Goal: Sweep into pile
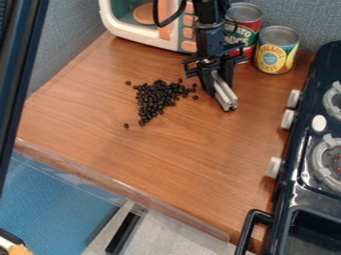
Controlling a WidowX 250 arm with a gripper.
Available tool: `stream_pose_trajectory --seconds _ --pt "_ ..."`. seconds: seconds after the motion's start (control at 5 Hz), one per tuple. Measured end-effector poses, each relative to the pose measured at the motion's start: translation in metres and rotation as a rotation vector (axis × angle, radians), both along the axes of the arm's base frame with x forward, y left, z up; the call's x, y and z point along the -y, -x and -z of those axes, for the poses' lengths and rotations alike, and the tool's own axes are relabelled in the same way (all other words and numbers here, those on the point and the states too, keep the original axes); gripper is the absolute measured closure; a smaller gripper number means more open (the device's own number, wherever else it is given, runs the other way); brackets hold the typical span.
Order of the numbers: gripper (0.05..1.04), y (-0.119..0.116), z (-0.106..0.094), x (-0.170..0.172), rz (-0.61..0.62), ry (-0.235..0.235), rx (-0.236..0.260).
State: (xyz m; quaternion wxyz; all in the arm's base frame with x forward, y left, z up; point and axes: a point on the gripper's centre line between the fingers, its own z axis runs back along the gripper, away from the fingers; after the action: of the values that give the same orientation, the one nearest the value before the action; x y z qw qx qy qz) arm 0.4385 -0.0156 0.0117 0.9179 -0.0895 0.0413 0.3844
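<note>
Blue-grey padded walls (pixel 73 37) stand behind the table (pixel 193 149), which has a brown wood surface and gives the beans a flat place to be swept. At the left part of the group, one stray bean (pixel 128 82) lies apart near the upper side, and another stray bean (pixel 126 126) lies apart near the lower side. Next to them is the task's main material, the dark beans (pixel 158 96); they make a loose wedge, broad toward the back and narrow toward the front. Behind them, the toy microwave (pixel 176 37) is at the back of the table, perhaps put there only as kitchen scenery.

Just to the right of the beans is the pincer (pixel 217 78), which points down and is closed around a silver metal bar (pixel 225 93). The bar slants down toward the front right, and its long straight side can serve as a sweeping edge. I think it is held like this because a bar can gather many beans at once, where the pincer alone would gather few. From this side, a push to the left seems suitable, but too fast a stroke could scatter the outer beans.

Farther right, the red can (pixel 250 30) and the yellow can (pixel 275 52) stand upright near the wall, away from the beans. The toy stove (pixel 299 184) borders the right side of the table.
</note>
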Motion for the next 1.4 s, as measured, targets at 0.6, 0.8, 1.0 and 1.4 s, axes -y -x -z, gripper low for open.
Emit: stream_pose_trajectory --seconds 0.6,0.8,1.0,1.4 --pt "0.697 0.022 0.003 -0.025 -0.077 0.029 0.013" --pt "0.697 0.029 0.004 -0.036 -0.096 0.031 0.017" --pt "0.697 0.034 0.004 -0.046 -0.122 0.035 0.02" --pt "0.697 0.048 0.005 -0.062 -0.154 0.031 0.014"
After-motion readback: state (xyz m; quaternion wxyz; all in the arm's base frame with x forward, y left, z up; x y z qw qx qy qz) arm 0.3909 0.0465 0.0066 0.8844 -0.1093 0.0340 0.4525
